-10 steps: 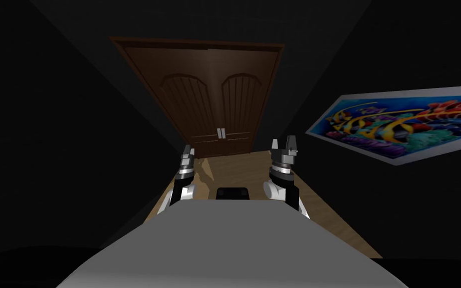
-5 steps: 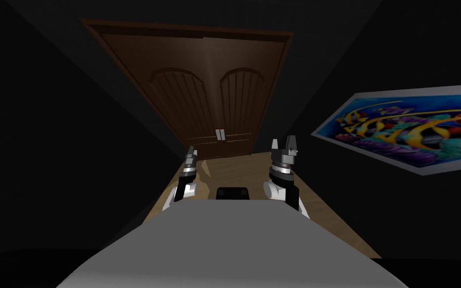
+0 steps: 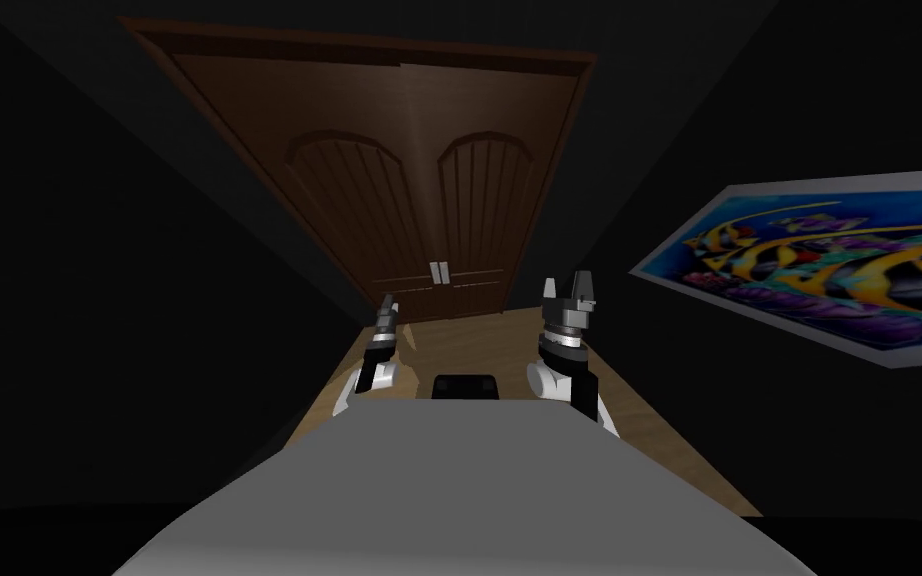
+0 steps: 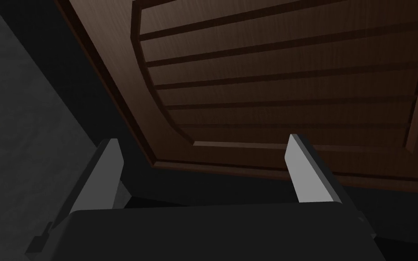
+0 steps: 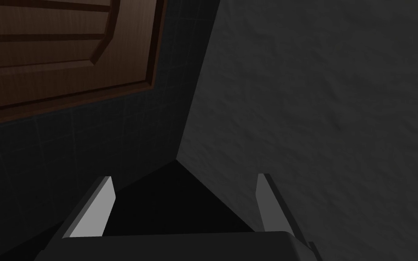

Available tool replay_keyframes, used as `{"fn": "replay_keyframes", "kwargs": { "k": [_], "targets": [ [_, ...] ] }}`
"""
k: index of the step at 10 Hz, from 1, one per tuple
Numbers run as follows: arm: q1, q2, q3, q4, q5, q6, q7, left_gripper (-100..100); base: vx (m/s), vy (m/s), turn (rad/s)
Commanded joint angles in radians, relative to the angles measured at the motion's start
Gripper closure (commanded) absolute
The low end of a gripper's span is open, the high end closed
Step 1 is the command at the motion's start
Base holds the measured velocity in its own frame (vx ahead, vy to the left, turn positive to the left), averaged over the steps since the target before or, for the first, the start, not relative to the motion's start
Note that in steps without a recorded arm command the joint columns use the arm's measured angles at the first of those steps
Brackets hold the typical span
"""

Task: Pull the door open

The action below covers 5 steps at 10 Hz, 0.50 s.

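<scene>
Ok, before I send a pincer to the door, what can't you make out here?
Door handles: too small in the head view to tell their shape.
Door: cut off by the left wrist view's edges; the open left pincer faces a panel.
Wall picture: cut off by the head view's right edge.

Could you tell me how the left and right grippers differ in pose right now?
The left gripper is turned edge-on in the head view and points at the panelled door. The right gripper shows both fingers apart and points at the grey wall beside it. Both are open and empty.
</scene>
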Motion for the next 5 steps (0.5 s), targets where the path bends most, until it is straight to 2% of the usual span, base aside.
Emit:
{"fn": "replay_keyframes", "kwargs": {
  "k": [1, 3, 5],
  "targets": [
    [-0.017, 0.002, 0.003, 0.031, 0.006, 0.009, 0.005, -100, 0.106, -0.008, -0.006],
    [-0.044, 0.005, 0.008, 0.082, 0.017, 0.024, 0.015, -100, 0.11, -0.003, -0.007],
    [-0.072, 0.007, 0.013, 0.134, 0.028, 0.038, 0.024, -100, 0.172, 0.006, -0.014]
  ]
}}
